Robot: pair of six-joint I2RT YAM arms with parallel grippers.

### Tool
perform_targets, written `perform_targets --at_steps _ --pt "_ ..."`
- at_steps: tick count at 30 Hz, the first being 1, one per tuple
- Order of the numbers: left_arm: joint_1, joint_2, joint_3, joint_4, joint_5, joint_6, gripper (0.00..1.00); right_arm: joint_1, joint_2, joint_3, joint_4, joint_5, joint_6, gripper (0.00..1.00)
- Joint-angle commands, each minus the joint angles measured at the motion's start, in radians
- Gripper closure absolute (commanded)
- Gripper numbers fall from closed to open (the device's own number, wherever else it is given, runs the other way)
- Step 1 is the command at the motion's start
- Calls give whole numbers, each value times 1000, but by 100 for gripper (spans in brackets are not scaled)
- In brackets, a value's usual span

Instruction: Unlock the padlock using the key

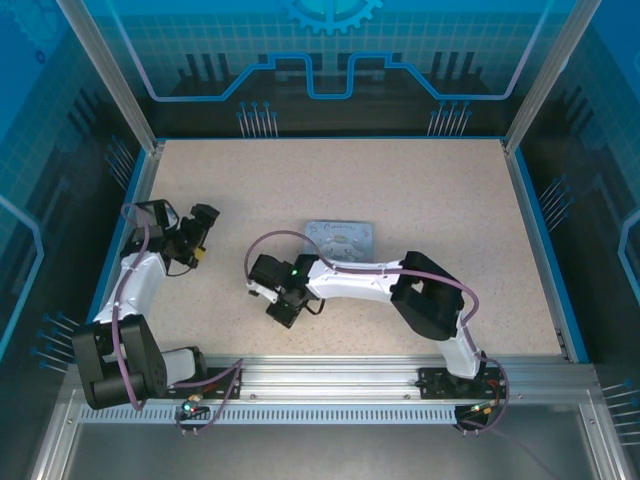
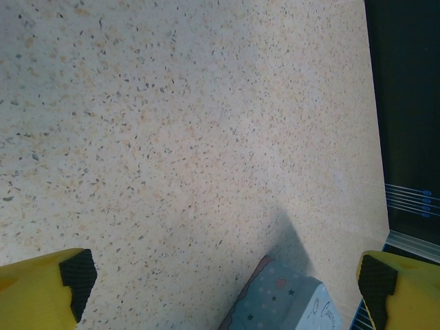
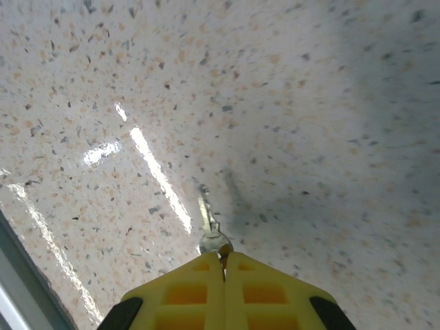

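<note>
Key (image 3: 210, 230) pinched by its head between clenched yellow tips of right gripper (image 3: 223, 260). Pointed blade away from fingers, low over speckled table (image 1: 420, 180), thin shadow just beside it. In top view, sat at end of right arm, toward centre-left and near front edge. Left gripper (image 2: 227, 273) spread wide, gripped nothing, parked over bare table at left side. Pale blue tin (image 2: 282, 302) at bottom of left wrist view, between the two fingers but apart from both. Lay mid-table, just behind right forearm.
</note>
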Motion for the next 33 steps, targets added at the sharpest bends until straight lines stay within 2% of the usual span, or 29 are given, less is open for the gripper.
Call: perform_targets --at_steps 1,6,12,17,24,30,33 --pt "12 -26 -28 23 54 1 1 -33 -75 -22 0 -17 27 100" --pt "-32 -30 -50 46 83 -8 1 -72 -141 -61 13 -25 41 100" --pt "-186 -44 -88 96 79 -60 1 -125 -207 -106 33 -42 64 100" --pt "-315 -80 -171 191 57 -164 1 -178 -259 -157 62 -53 90 100" --pt "-452 -114 -241 310 19 -290 1 -246 -325 -210 97 -77 121 100" --pt "-558 -105 -257 435 -15 -380 7 -293 -376 -230 113 -93 147 100" --pt "-605 -79 -251 499 -26 -411 13 -322 -400 -242 131 -120 168 100"
